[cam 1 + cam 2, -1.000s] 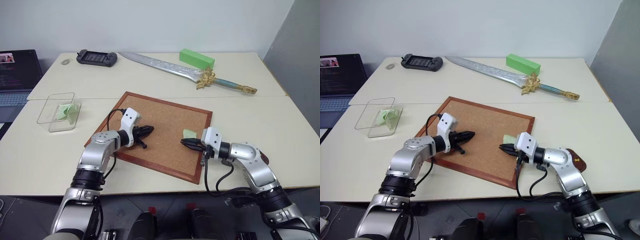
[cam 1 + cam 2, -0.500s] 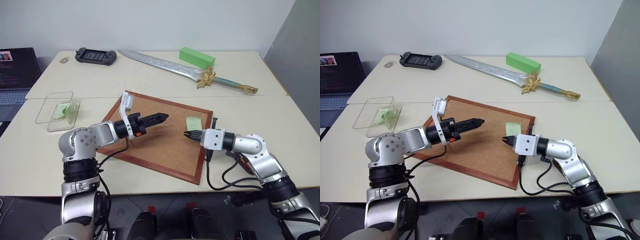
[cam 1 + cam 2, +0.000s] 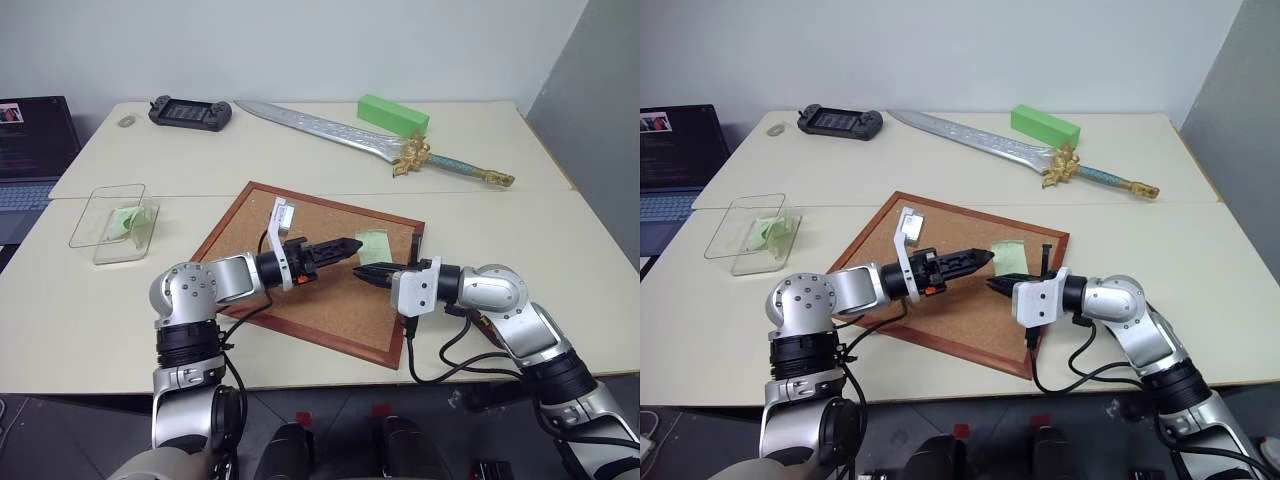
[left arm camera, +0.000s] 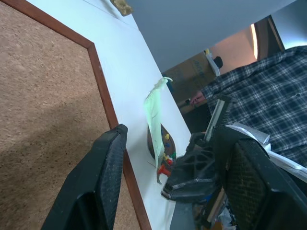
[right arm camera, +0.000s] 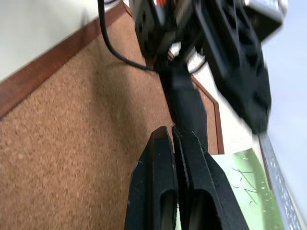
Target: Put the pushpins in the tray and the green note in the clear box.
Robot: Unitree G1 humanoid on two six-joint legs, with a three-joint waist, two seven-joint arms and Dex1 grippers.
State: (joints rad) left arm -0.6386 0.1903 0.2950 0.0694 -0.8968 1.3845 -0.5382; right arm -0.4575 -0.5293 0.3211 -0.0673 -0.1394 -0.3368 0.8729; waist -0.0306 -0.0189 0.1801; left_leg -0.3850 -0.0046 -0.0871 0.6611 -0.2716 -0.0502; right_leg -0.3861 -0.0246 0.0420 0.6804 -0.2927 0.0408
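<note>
Two claws (image 3: 355,243) (image 3: 372,274) flanking green note (image 3: 371,246)

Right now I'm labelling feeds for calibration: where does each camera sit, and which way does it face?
Left eye, right eye: on the head, looking forward and down at the cork board; both arms show, with the left gripper and right gripper.
Left wrist: looks between its open fingers at the green note, the tray and a person's sleeve.
Right wrist: looks past its shut fingers over the board at the left gripper.
Shared: all four show the note.
</note>
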